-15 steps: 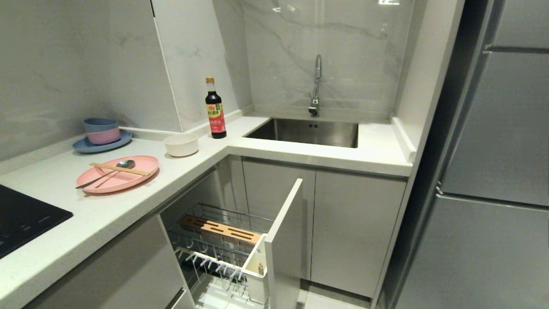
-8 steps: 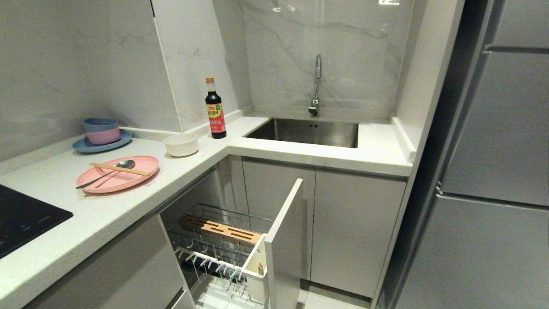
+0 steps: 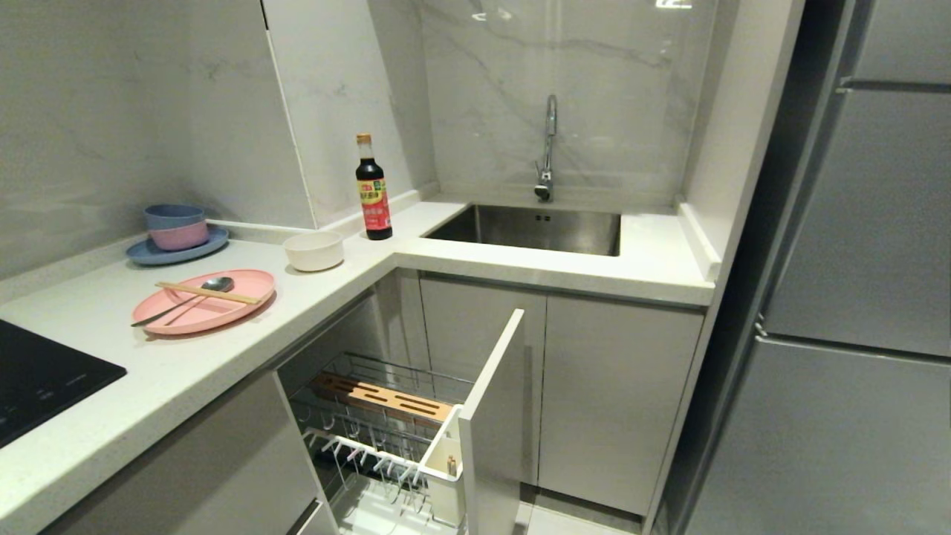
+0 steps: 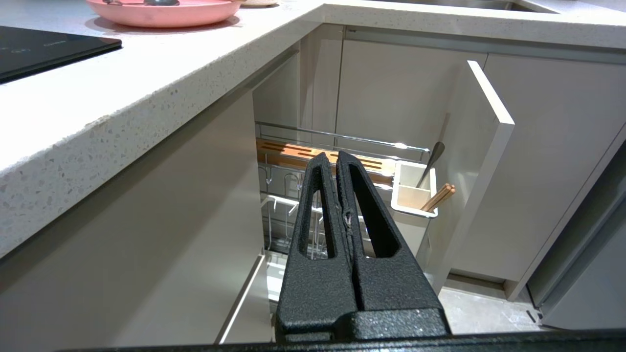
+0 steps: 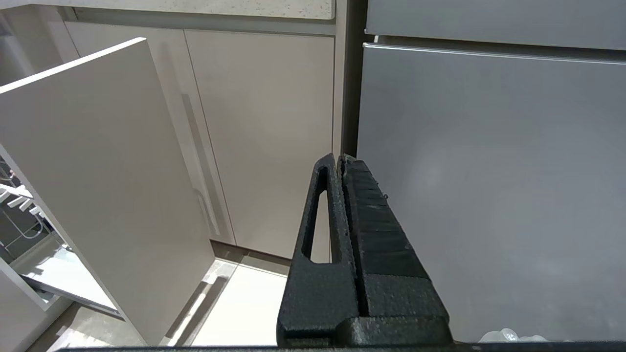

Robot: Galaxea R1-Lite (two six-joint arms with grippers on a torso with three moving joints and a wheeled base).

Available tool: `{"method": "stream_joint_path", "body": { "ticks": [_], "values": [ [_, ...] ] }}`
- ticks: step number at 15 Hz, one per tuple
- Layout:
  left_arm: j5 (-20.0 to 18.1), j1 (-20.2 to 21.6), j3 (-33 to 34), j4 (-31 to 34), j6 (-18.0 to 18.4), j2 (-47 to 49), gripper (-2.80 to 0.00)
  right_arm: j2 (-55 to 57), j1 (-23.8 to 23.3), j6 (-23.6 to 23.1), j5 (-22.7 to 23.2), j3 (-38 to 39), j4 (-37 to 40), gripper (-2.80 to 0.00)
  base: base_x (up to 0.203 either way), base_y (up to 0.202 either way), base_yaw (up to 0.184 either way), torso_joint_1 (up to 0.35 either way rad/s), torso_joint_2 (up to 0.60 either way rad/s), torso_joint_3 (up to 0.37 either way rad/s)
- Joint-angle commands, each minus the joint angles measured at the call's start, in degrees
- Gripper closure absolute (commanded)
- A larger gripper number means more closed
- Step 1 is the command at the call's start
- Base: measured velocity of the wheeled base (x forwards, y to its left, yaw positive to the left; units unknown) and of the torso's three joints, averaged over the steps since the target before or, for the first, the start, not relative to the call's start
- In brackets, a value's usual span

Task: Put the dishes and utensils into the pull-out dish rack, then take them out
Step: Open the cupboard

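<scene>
While the pull-out dish rack [image 3: 386, 431] stands open below the counter, the left gripper [image 4: 337, 159] and right gripper [image 5: 341, 160] both hang closed and empty.

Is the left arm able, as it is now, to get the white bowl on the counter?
Probably not yet. The left gripper is shut and sits below the counter edge, facing the dish rack. The white bowl sits up on top, between the pink plate and the soy sauce bottle.
</scene>
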Motion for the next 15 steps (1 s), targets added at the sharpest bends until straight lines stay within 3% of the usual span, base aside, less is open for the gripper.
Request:
{"method": "stream_joint_path", "body": {
  "ticks": [1,3,6,11,15],
  "values": [
    [-0.04,0.06,0.09,-0.08,0.17,0.0,0.0,-0.03,0.02,0.02,0.01,0.03,-0.01,0.0,0.0,0.0,0.0,0.0,0.0,0.0],
    [-0.39,-0.03,-4.0,-0.4,0.03,0.08,0.0,-0.06,0.02,0.02,-0.03,0.0,0.01,0.0,0.0,0.0,0.0,0.0,0.0,0.0],
    [-1.58,-0.26,-18.73,2.67,0.19,6.15,0.0,-0.05,0.02,0.02,0.04,-0.01,0.04,0.0,0.0,0.0,0.0,0.0,0.0,0.0],
    [1.85,-0.72,-42.45,8.98,0.15,34.02,0.0,-0.06,0.02,0.02,0.01,-0.01,0.0,0.0,0.0,0.0,0.0,0.0,0.0,0.0],
    [2.59,-4.6,-57.79,10.99,-3.39,58.18,0.0,0.01,0.02,0.02,0.03,0.06,-0.03,0.0,0.0,0.0,0.0,0.0,0.0,0.0]
  ]
}}
